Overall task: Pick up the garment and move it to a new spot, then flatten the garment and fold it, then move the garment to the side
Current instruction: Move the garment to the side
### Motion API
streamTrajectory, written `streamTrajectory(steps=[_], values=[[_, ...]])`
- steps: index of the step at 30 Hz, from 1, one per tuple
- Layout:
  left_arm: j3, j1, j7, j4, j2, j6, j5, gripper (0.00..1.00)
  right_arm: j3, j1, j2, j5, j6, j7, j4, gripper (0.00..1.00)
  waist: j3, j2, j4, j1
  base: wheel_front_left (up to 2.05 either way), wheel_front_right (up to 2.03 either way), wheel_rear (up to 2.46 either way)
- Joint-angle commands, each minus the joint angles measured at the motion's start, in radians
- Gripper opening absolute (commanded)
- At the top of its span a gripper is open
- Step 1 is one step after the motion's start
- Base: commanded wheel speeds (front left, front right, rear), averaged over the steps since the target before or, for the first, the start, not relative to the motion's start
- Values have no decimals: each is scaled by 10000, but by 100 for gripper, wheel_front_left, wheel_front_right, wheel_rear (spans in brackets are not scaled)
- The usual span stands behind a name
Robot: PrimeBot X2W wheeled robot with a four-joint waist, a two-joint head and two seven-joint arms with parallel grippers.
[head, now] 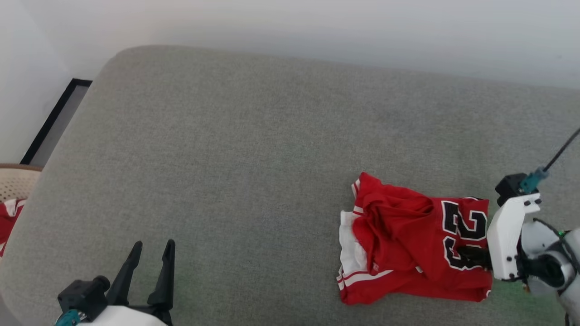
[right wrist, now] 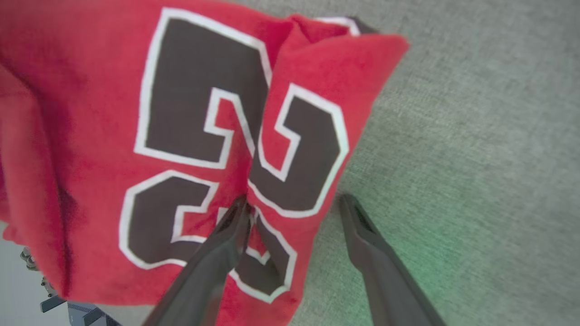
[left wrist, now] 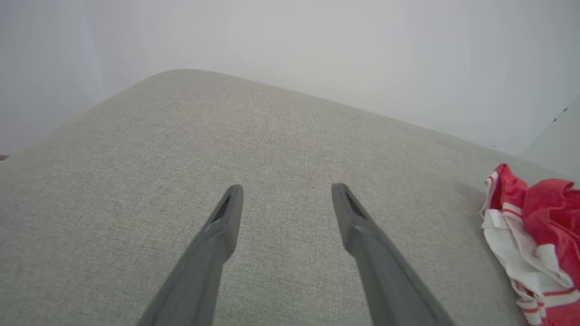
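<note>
The garment (head: 414, 240) lies in a rumpled, partly folded heap at the lower right of the head view, resting on the grey upholstered cushion (head: 253, 149). Its white sleeve and striped trim face the frame's left, and its dark, white-outlined lettering faces the right. The right gripper (head: 473, 256) enters from the right edge with its dark fingers reaching over the lettered end. In the right wrist view the right gripper (right wrist: 294, 203) is released, jaws spread: one finger (right wrist: 217, 253) lies over the lettering with its tip at a crease, and the other is over bare cushion just beside the garment's edge. Whether the first finger presses the cloth cannot be told. The left gripper (head: 149, 267) sits at the lower left of the head view, well apart from the garment, also released. In its wrist view the left gripper (left wrist: 286, 192) is spread over bare cushion, with the garment (left wrist: 534, 235) at the right edge. A beige perforated basket (head: 13, 181) holding a red-and-white cloth (head: 9, 217) shows at the head view's left edge.
</note>
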Motion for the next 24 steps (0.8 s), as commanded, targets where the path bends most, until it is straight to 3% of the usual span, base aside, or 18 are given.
streamTrajectory(steps=[1, 4, 5, 6, 24], values=[[-40, -186, -47, 40, -15, -31, -70, 100, 273, 157, 372, 61, 0, 404, 401, 100, 141, 0, 98, 0, 0, 0, 0], [-98, -300, -47, 111, -43, -31, -89, 100, 449, 135, 600, 159, 2, 853, 665, 100, 211, 0, 145, 0, 0, 0, 0], [-102, -341, -47, 127, -54, -31, -116, 100, 542, 102, 600, 137, 2, 907, 600, 25, 235, 0, 149, 0, 0, 0, 0], [-102, -382, -47, 142, -59, -31, -129, 100, 565, 91, 550, 131, 2, 924, 569, 0, 256, 0, 145, 0, 0, 0, 0], [-296, -1361, -46, 73, 329, -31, -288, 100, -720, -1024, -573, -125, -3, 811, -791, 0, 333, 0, -412, 0, 0, 0, 0]])
